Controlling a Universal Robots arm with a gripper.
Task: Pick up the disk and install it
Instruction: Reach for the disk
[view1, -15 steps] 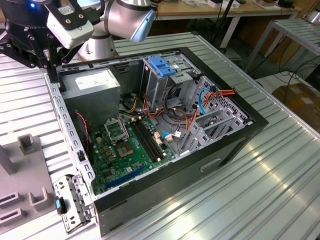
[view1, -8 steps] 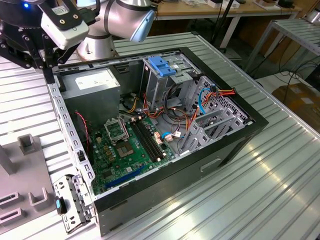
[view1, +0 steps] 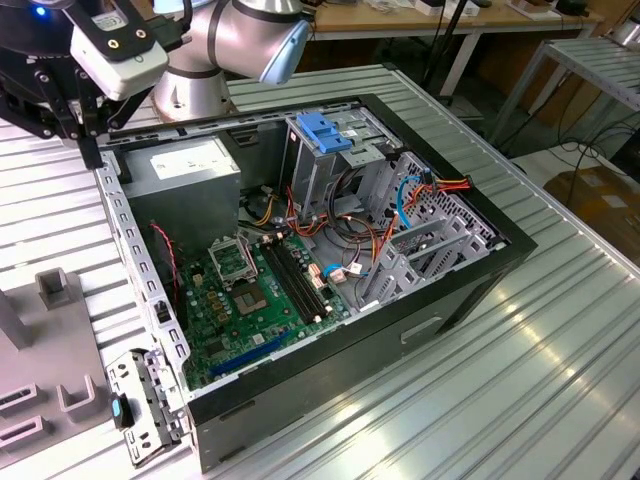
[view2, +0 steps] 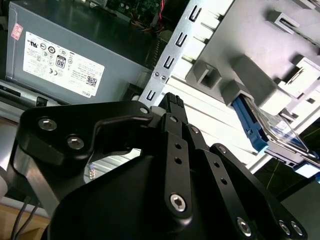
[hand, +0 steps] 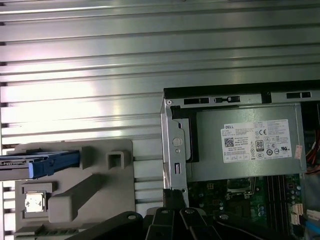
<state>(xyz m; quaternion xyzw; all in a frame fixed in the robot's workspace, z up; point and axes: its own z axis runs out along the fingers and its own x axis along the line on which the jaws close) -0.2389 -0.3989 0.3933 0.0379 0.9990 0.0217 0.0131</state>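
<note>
Ribbed aluminium table (view1: 560, 350) under everything, with the open computer case (view1: 450, 310) lying on it. Closest to me, the gripper (view2: 172, 102) hangs over the case's metal side rail, just beside the power supply (hand: 245, 145), wrist pointed down. Jaws apart or together? Together. Past the rail, outside the case, stands the grey holder (hand: 75, 200). The disk (hand: 40, 164) sits in it on the side away from the case, blue rail showing, long axis along the table ribs. It's off sideways from the jaws, well apart.
</note>
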